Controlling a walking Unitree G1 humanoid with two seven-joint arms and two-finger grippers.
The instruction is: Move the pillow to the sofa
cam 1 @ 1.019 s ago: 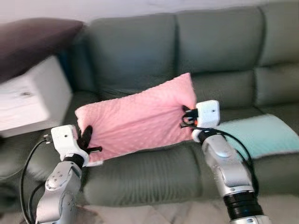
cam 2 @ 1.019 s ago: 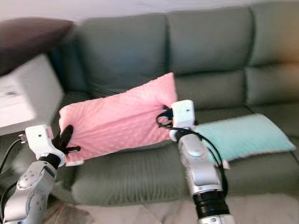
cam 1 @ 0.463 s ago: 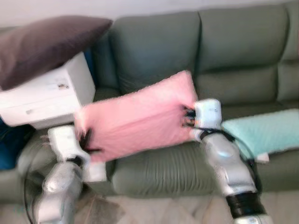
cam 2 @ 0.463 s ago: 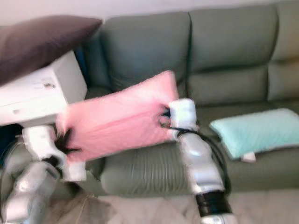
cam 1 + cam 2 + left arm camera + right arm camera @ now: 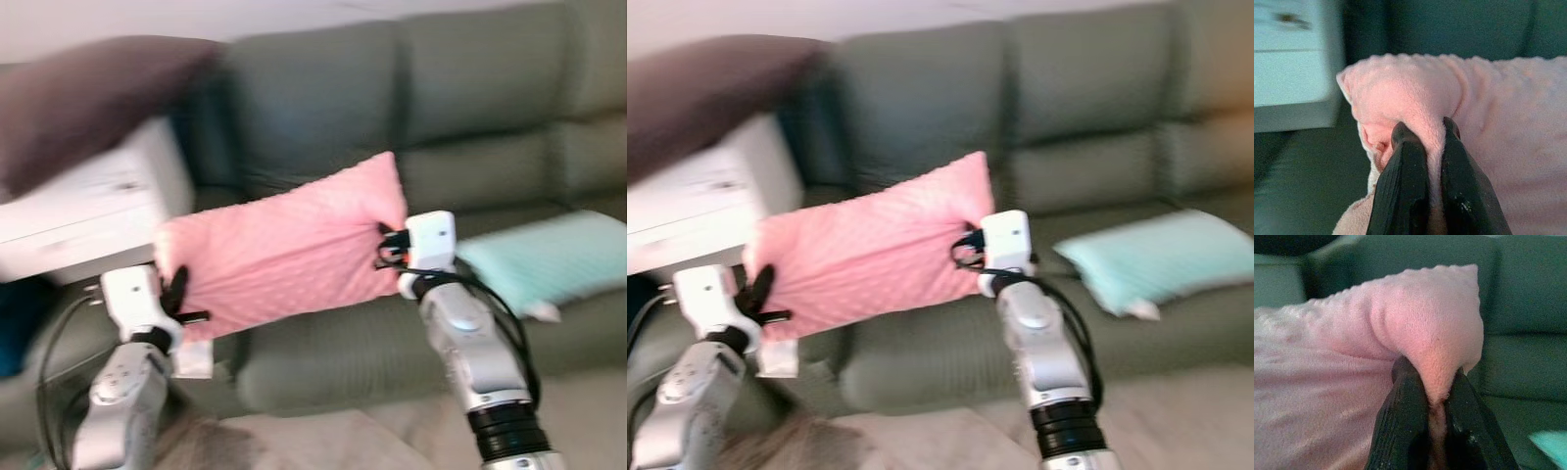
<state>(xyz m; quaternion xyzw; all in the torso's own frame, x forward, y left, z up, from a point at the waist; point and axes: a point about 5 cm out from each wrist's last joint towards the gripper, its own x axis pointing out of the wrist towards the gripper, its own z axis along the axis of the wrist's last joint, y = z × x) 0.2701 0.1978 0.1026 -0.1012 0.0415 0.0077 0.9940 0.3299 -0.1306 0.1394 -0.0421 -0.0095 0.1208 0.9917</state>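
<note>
A pink dotted pillow hangs in the air in front of the grey-green sofa, stretched between both arms and tilted up toward its right end. My left gripper is shut on the pillow's left edge, the fabric pinched between its black fingers. My right gripper is shut on the pillow's right edge, with a fold of pink fabric squeezed between its fingers.
A mint-green pillow lies on the sofa seat to the right. At the left, a white box stands with a dark brown cushion on top. Pale marble tile covers the floor below the sofa front.
The whole picture shifted sideways and blurred as the camera moved. Both grippers keep their hold on the pink pillow, which stays stretched between them.
</note>
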